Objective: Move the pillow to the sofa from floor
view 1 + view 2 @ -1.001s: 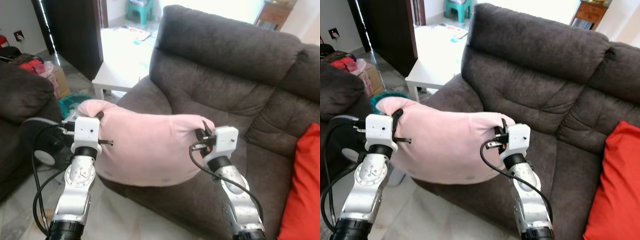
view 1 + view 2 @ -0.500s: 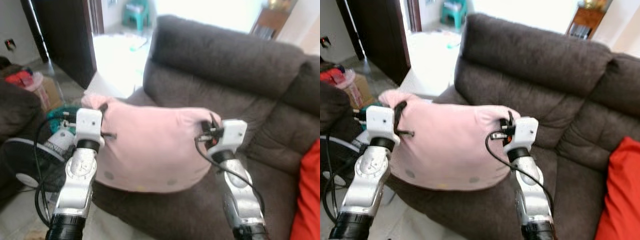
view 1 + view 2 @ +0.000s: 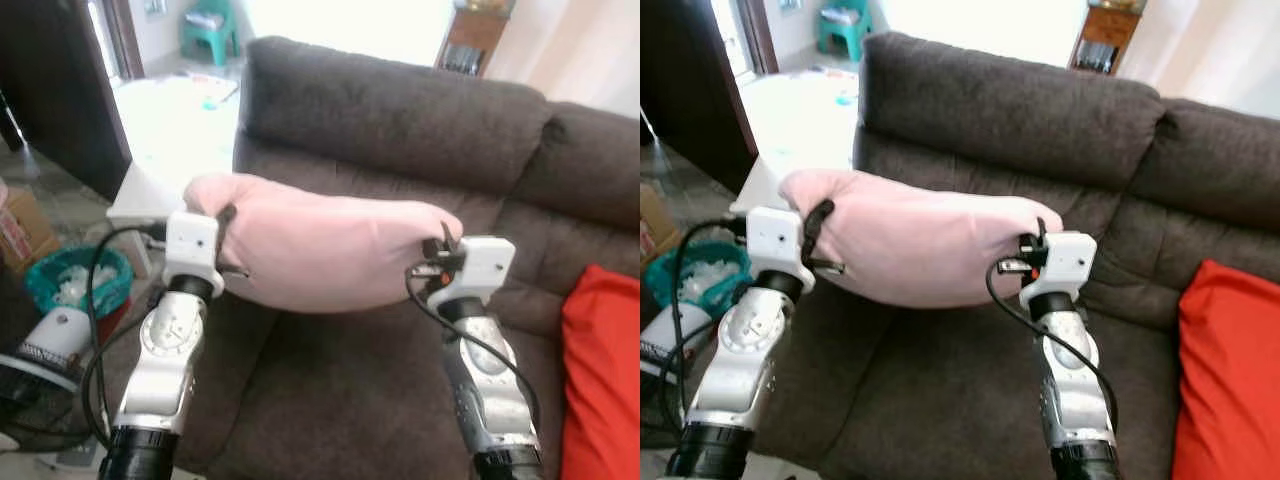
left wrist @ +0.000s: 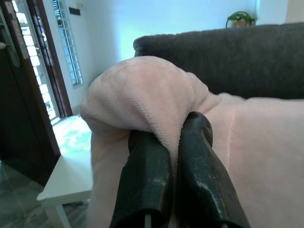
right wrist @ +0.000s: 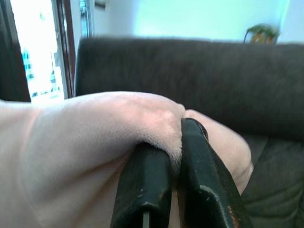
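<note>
On the far left a teal basket (image 3: 70, 285) sits on the floor beside a white table (image 3: 135, 195). The left gripper (image 3: 226, 232) is clamped on the pillow's (image 3: 330, 250) left corner; the right gripper (image 3: 443, 247) pinches its right corner. The pink pillow hangs between them, off the floor, above the sofa (image 3: 400, 110) seat and in front of its backrest. A red cushion (image 3: 600, 370) lies at right. The carry looks nearly done; next, lower the pillow onto the seat and let go with both grippers.
</note>
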